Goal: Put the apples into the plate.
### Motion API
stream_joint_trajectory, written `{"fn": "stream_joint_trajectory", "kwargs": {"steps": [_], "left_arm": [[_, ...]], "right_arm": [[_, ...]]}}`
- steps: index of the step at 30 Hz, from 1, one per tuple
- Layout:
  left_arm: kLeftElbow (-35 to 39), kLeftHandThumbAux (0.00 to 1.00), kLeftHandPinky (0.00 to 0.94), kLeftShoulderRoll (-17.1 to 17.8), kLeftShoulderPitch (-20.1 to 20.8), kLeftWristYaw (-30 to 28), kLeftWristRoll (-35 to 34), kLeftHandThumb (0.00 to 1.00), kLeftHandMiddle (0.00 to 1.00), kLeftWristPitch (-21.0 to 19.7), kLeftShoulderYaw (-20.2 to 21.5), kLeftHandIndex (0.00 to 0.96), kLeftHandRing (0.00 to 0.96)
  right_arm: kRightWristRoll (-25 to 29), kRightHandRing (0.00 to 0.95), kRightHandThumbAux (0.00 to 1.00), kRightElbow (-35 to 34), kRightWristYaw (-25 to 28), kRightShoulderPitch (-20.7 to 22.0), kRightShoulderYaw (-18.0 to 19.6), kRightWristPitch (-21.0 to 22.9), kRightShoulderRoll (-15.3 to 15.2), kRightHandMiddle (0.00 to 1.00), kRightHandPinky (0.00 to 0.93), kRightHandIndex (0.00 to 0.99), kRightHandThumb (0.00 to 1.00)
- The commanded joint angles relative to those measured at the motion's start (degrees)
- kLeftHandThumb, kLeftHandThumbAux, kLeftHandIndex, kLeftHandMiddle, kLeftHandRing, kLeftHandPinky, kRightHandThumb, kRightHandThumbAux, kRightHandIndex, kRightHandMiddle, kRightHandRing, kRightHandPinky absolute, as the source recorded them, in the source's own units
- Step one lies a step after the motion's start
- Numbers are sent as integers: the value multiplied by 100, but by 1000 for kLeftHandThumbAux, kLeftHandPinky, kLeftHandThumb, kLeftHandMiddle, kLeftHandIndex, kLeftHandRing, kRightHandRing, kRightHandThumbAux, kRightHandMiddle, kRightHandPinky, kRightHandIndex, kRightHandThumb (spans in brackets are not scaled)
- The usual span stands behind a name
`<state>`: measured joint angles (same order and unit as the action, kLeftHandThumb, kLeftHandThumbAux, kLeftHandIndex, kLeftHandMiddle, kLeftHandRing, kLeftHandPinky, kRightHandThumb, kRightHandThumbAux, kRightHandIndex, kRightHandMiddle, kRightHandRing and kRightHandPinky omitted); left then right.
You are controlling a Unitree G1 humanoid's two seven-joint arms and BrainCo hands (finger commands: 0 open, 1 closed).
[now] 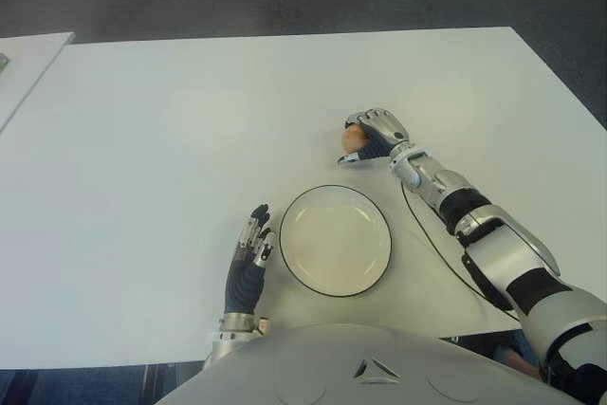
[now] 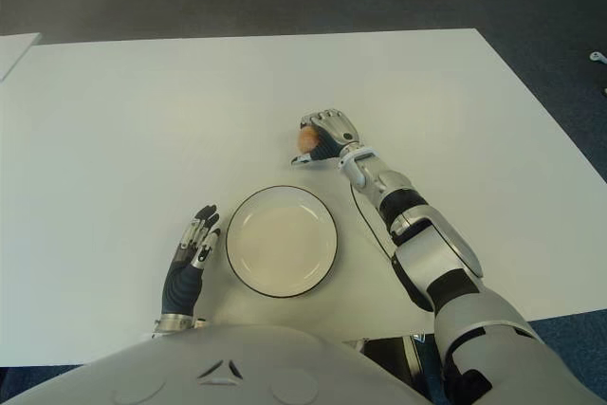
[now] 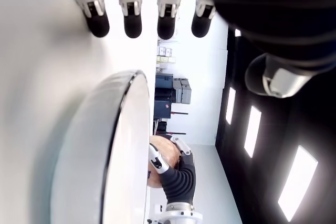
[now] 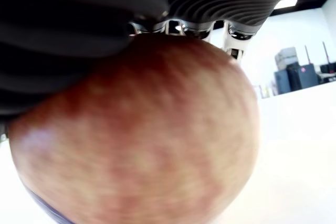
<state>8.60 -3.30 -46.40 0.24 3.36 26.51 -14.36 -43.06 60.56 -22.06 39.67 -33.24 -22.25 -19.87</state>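
A reddish-orange apple [image 1: 353, 138] sits in my right hand [image 1: 372, 135], whose fingers curl over it just above the white table [image 1: 171, 120], a little beyond the plate's far right rim. Seen from the right wrist, the apple [image 4: 142, 140] fills the frame under the curled fingers. The white plate [image 1: 335, 239] with a dark rim lies near the table's front edge and holds nothing. My left hand [image 1: 248, 267] shows flat beside the plate's left side, fingers straight and holding nothing.
A second white surface [image 1: 24, 64] stands at the far left. A black cable [image 1: 432, 239] runs along my right forearm over the table. Dark floor lies beyond the far edge.
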Motion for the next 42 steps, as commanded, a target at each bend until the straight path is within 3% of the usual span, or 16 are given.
{"fn": "stream_joint_trajectory", "kwargs": {"steps": [1,14,34,40,42], "left_arm": [[212,355,64,-70,-101,137,49,60,41,-216,-97,42,34],[435,373,78,-35,-203,173,-11,65,28,-411,-166,25,31],[613,386,88,-85,-211,205,-162,94,40,-564,-244,37,41],[569,379,90,-48,-150,177,-194,94,38,-559,-218,36,40],[569,376,89,-24,-150,171,-176,91,36,-559,-217,33,38]], "right_arm": [[145,551,660,64,312,-192,86,28,3,508,707,416,914],[543,505,657,-234,472,-345,441,-176,1,490,743,402,953],[594,514,657,-625,390,-397,739,-278,-64,494,785,393,953],[592,514,658,-890,481,-394,802,-287,-136,494,786,392,953],[629,515,658,-1266,585,-405,883,-252,-220,495,790,392,953]]}}
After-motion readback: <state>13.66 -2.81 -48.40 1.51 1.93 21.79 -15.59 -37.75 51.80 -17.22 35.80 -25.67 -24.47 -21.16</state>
